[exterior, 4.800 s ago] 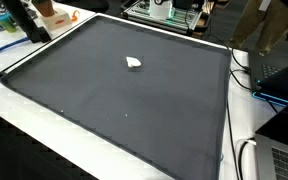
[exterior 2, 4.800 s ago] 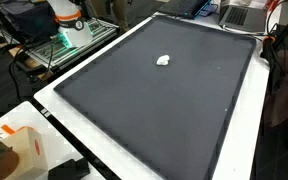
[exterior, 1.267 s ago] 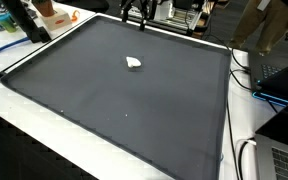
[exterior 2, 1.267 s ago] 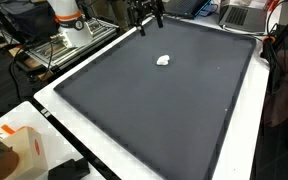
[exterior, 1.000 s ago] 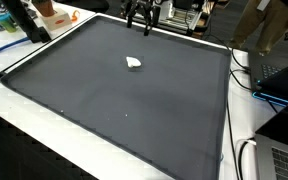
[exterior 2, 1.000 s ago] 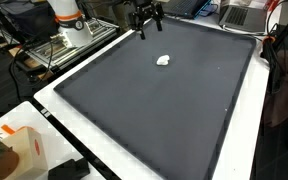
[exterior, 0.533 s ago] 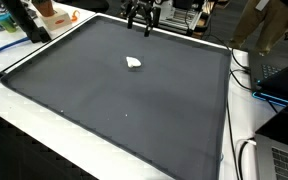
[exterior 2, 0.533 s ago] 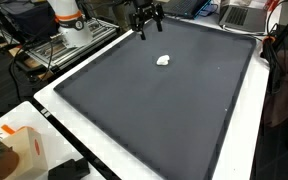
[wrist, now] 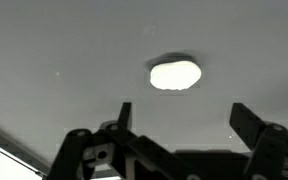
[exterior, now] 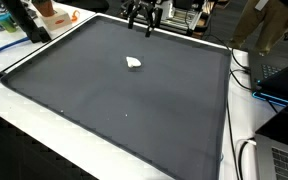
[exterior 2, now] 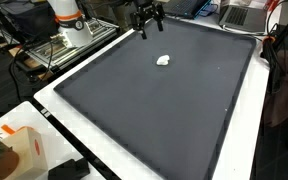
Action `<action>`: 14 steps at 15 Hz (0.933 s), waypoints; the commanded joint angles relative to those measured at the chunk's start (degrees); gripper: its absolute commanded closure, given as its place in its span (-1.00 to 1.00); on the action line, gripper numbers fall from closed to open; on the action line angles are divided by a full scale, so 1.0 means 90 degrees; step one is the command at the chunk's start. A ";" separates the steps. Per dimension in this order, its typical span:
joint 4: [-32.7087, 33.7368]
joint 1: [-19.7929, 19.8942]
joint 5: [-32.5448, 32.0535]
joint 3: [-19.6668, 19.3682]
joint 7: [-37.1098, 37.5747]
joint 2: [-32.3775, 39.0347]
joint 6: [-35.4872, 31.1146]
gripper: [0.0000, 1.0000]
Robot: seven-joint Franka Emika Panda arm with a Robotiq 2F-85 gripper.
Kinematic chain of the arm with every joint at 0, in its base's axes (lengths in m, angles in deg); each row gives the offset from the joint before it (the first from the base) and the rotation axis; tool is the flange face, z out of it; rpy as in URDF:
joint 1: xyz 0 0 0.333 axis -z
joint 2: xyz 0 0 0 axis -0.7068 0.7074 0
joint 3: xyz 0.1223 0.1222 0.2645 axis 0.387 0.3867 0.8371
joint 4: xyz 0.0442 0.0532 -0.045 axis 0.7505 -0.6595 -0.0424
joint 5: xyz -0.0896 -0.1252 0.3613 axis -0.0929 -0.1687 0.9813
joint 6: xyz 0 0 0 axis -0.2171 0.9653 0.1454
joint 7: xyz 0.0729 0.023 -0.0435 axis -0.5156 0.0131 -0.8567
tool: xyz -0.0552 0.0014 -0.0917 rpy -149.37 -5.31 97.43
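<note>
**A:** How are the jaws standing?

**B:** The jaws are standing wide apart and gripping nothing. They are pointing downward and hovering above the far edge of a dark mat (exterior: pixel 134 115). Both exterior views are showing this.

**A:** What is lying closest to them?

**B:** A small white lump (exterior: pixel 134 63), possibly crumpled paper, though it is too small to tell. It is lying on the far half of the mat, a little nearer than the jaws and clear of them. In the wrist view the white lump (wrist: pixel 174 75) is appearing ahead of the jaws, roughly in line with the gap between them. Nothing is touching it.

**A:** And around that?

**B:** The mat is covering most of a white counter (exterior: pixel 24 128). No other thing is showing on the mat. The robot base (exterior 2: pixel 69 20) is standing beyond the far left corner in an exterior view.

**A:** Which step does this look like?

**B:** I am judging it as the approach, with the jaws open and lined up short of the lump and no grasp begun.

**A:** What would the next move call for?

**B:** Probably travelling nearward until the jaws are straddling the lump. Then lowering almost to the mat before closing, since the lump is sitting low and looking light enough to be nudged aside.
</note>
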 commanded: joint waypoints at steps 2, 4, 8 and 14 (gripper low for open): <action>-0.0014 0.0744 -0.0972 0.0761 0.1043 -0.0125 -0.0095 -1.00; 0.0156 0.0852 -0.1098 0.0957 0.1151 0.0147 0.0031 -1.00; 0.0733 0.0831 -0.0913 0.1183 0.0992 0.0604 0.1093 -1.00; 0.2129 0.0685 -0.0878 0.1324 0.0865 0.1561 0.3150 -1.00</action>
